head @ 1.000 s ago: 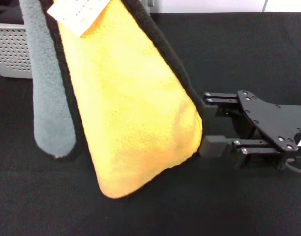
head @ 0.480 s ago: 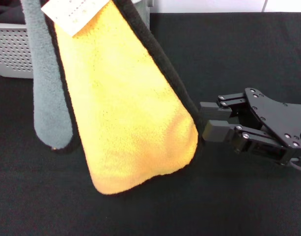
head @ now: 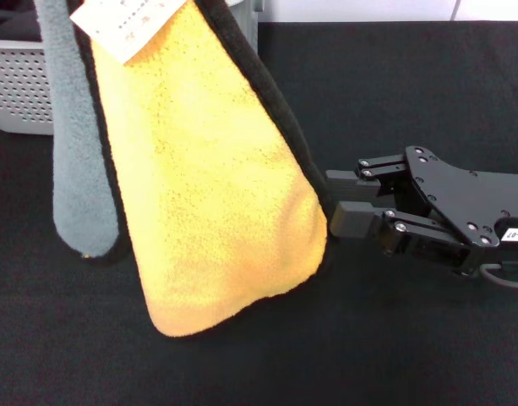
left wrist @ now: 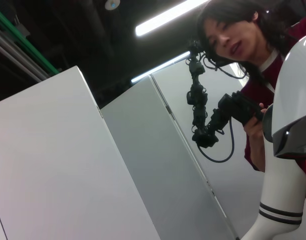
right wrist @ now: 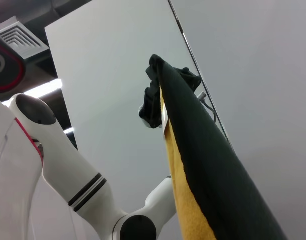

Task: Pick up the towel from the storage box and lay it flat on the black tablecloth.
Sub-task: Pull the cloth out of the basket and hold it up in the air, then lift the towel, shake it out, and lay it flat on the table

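The right gripper has shifted closer, jaws parted at the hanging towel; the storage box sits behind the towel; the left gripper pinches the towel's top.

Towel hangs lifted, draped in a long fold: yellow-orange face forward, grey face at left, black trim, white label near top. Perforated light grey box behind, far left. Black tablecloth spreads flat beneath.

One towel, one storage box
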Action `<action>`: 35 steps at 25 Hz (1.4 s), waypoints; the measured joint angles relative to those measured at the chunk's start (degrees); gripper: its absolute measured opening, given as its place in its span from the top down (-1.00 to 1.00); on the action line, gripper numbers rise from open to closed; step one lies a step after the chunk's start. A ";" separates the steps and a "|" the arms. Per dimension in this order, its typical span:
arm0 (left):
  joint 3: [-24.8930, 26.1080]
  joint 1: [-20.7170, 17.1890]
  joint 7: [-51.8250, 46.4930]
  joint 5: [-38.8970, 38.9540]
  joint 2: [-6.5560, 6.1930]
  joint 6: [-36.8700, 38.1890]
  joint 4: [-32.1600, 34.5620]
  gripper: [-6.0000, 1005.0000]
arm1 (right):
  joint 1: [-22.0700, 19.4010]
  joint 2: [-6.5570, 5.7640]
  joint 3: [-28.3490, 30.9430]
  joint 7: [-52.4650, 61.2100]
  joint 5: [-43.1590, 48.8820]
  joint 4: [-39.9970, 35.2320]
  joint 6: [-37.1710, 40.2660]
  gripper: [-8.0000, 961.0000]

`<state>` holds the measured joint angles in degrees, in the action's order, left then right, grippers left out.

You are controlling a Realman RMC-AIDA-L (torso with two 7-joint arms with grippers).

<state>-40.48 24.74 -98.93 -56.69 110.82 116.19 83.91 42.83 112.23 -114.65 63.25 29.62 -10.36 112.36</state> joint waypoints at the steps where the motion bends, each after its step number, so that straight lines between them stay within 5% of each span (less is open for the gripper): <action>1: 0.00 0.02 0.02 0.00 0.00 0.00 -0.04 0.94 | 0.15 0.01 -0.07 -0.06 0.00 0.00 -0.15 0.45; 19: 0.23 0.13 -0.04 -0.08 -0.08 -0.08 -0.17 0.94 | 0.88 0.38 -0.16 -0.57 1.59 -0.02 -0.24 0.48; 30: -0.10 0.11 0.39 -2.47 -0.09 -0.07 -4.93 0.94 | -0.73 -0.05 0.14 -5.45 1.30 0.35 1.31 0.96; 35: -0.08 -0.05 0.87 -5.98 -0.75 -0.01 -9.31 0.94 | -2.88 -0.99 2.24 -7.68 1.21 0.74 -1.50 0.97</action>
<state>-40.56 24.69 -98.06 -62.66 110.07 116.17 74.59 39.94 111.24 -112.41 55.58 30.83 -9.62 110.86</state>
